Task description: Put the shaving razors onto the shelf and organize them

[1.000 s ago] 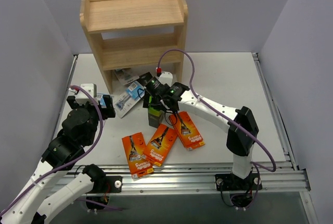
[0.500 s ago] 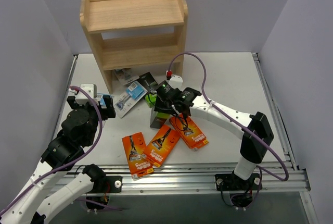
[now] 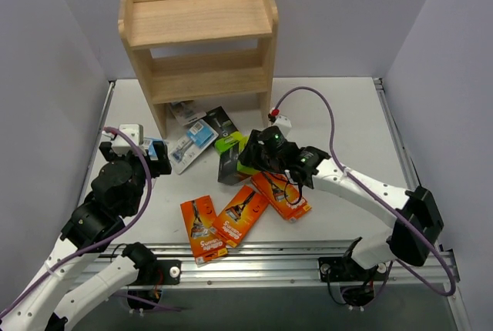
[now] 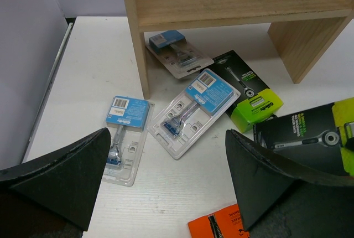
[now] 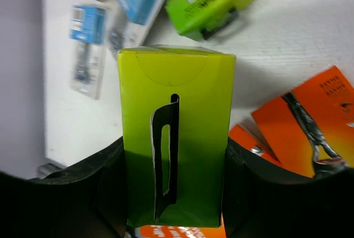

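Razor box (image 5: 176, 138), black-lime, clamped end-on in right gripper (image 5: 176, 188), tilted, just beside orange boxes (image 3: 241, 214). Other black-lime box (image 4: 249, 91) and blisters (image 4: 193, 110) lie on table (image 3: 339, 115) by shelf (image 3: 196, 31), one blister under it. Left gripper (image 4: 167, 135) spread wide, holding nothing.

We see pale natural wood on the shelf (image 3: 196, 31) and plain white on the table (image 3: 347, 108). The three flat boxes (image 3: 240, 214) are bright orange, each printed with a dark razor. The first black box (image 4: 250, 86) has a lime-green end and white lettering. The second black box (image 5: 199, 116) shows us its lime-green end face. The blister packs (image 4: 191, 110) are clear, with blue cards.
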You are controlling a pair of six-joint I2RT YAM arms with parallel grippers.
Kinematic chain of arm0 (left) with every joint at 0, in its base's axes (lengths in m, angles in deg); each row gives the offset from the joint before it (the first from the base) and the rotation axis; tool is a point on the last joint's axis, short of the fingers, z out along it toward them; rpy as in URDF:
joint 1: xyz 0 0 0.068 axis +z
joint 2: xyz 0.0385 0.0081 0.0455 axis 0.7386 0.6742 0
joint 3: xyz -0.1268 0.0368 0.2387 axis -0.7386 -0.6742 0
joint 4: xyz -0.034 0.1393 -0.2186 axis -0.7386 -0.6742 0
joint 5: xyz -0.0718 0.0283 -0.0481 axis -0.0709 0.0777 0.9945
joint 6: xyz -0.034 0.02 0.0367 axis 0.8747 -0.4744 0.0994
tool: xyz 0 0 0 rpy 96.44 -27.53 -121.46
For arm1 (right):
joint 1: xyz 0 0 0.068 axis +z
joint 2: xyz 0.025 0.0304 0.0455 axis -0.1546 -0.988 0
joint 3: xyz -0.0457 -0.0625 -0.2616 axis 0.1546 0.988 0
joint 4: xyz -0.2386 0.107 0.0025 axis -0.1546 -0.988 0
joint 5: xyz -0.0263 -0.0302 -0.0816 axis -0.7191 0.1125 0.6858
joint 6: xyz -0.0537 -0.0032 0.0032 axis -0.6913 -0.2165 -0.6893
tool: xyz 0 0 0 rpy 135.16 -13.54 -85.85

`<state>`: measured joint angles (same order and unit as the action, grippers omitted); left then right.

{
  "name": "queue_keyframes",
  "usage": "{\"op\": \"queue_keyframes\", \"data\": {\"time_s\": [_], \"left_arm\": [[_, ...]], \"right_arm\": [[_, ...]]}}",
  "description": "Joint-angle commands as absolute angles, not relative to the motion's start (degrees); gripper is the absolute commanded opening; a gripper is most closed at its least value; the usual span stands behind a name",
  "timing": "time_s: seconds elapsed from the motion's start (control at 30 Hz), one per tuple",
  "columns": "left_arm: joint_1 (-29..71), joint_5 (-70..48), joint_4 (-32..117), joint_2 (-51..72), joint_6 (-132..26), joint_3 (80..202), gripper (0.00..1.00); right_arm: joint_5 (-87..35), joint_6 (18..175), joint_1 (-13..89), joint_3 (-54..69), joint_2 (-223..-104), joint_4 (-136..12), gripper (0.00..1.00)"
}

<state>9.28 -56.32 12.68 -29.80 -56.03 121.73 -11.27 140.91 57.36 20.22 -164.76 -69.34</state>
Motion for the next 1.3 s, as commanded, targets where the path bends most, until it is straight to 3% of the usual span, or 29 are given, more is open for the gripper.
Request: {"op": "queue_keyframes", "data": {"time_s": [0.0, 0.27, 0.57, 0.83, 1.27], "left_arm": [[8.85, -57.53, 14.28, -30.19, -56.83, 121.67, 0.94], [8.59, -60.60, 15.07, -31.69, -56.65, 120.88, 0.94], [8.06, -63.34, 16.21, -33.01, -56.74, 119.82, 0.94], [7.80, -63.51, 16.56, -32.22, -56.92, 119.47, 0.94], [6.83, -63.78, 17.44, -30.64, -57.36, 118.50, 0.94]], "right_arm": [[-13.08, 142.15, 56.88, 19.77, -155.59, -48.38, 0.00], [-15.63, 137.94, 56.35, 3.01, -157.25, -47.94, 0.00], [-15.63, 136.61, 52.93, -7.83, -159.53, -39.07, 0.00], [-0.98, 141.62, 49.68, -6.87, -161.82, -27.99, 0.00], [16.17, 152.08, 50.20, -19.96, -180.26, -22.71, 0.00]]}}
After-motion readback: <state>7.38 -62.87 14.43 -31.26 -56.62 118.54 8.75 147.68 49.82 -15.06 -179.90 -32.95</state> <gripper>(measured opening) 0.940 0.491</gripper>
